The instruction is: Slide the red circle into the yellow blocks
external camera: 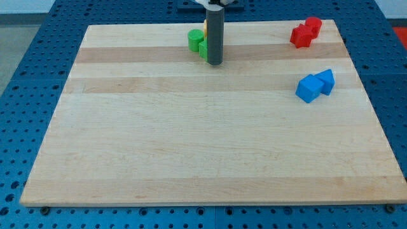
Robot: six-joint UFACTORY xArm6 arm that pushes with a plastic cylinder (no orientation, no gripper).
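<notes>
Blue blocks (315, 85) lie nearest; my tip (215, 63) touches green blocks (198, 42).

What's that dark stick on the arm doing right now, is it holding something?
My tip: no jaws, so it holds nothing; it rests on the board right beside the green blocks, on their right in the view, far from the red blocks.

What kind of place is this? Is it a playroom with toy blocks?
Probably a robot lab, not a playroom. A wooden board lies on a blue table full of holes, and my tip sits beside the green blocks, far from the red blocks.
</notes>
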